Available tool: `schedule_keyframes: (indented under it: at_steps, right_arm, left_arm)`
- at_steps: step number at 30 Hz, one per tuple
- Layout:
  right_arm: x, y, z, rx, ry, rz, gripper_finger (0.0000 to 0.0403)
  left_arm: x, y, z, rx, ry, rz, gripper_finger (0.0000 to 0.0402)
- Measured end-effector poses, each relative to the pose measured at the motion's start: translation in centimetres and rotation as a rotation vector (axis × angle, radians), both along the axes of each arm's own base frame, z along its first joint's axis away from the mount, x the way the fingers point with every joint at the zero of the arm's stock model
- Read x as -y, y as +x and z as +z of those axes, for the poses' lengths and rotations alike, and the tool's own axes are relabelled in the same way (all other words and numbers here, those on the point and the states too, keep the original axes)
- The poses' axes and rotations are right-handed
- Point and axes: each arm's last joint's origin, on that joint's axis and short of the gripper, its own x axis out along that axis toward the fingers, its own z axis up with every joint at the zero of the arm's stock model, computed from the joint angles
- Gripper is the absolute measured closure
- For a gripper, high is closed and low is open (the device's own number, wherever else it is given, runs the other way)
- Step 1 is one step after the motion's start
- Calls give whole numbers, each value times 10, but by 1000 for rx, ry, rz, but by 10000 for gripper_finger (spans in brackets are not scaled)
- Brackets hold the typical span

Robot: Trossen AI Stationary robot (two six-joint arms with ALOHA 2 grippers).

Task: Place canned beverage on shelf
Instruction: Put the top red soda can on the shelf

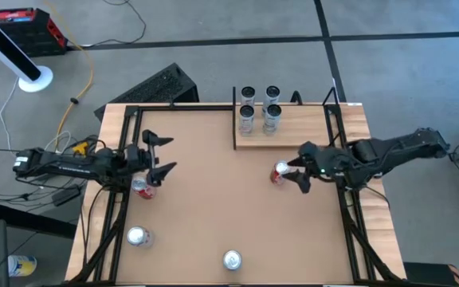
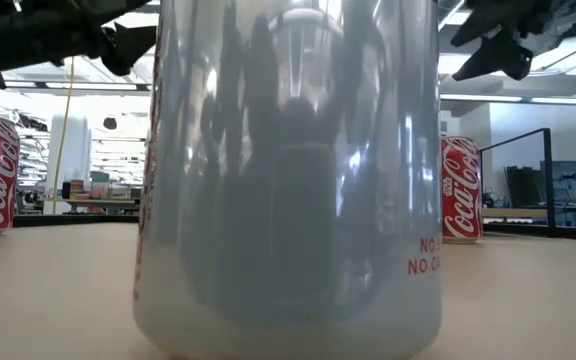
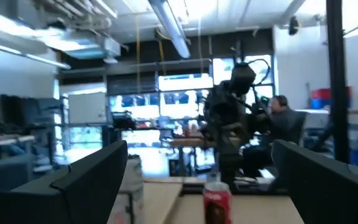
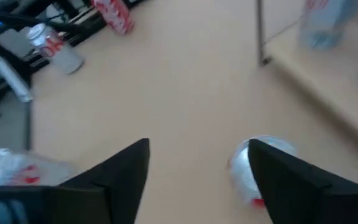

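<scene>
A red canned beverage (image 1: 280, 173) stands upright on the tabletop, in front of the shelf (image 1: 309, 134), a pale plank with a black rail at its left end. Several silver cans (image 1: 260, 112) stand on the shelf. My right gripper (image 1: 296, 174) hovers open just right of and above the red can. In the right wrist view the can's silver top (image 4: 253, 168) shows beside one finger, with my right gripper (image 4: 199, 146) clear of it. My left gripper (image 1: 166, 154) is open at the table's left, above another red can (image 1: 142, 187), and tips upward.
A silver-topped can (image 1: 138, 237) stands near the left front, and another (image 1: 232, 260) stands at the near edge, filling the low view (image 2: 288, 180). Black frame rails (image 1: 122, 199) run along both table sides. Open tabletop lies in the middle.
</scene>
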Motion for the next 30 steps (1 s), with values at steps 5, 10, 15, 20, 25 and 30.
schedule_keyframes:
  at_steps: [5, 10, 15, 20, 25, 30]
  right_arm:
    - [5, 18, 8, -89, 111, -1, 78]
    - [13, 38, 1, -207, 109, 21, 80]
    - [21, 58, -6, -329, 42, 96, 82]
    - [29, 75, -2, -451, -37, 150, 83]
    - [29, 82, 2, -590, -75, 217, 83]
    - [29, 86, -6, -672, -81, 239, 83]
  left_arm:
    - [0, -2, 6, 25, 38, 16, 16]
    - [0, -1, 4, -6, 98, 77, 16]
    - [-3, -1, 4, -33, 138, 183, 16]
    - [-3, -1, 3, -43, 144, 198, 16]
    - [-3, 0, 2, -61, 156, 203, 16]
    - [-3, 1, 0, -80, 148, 197, 16]
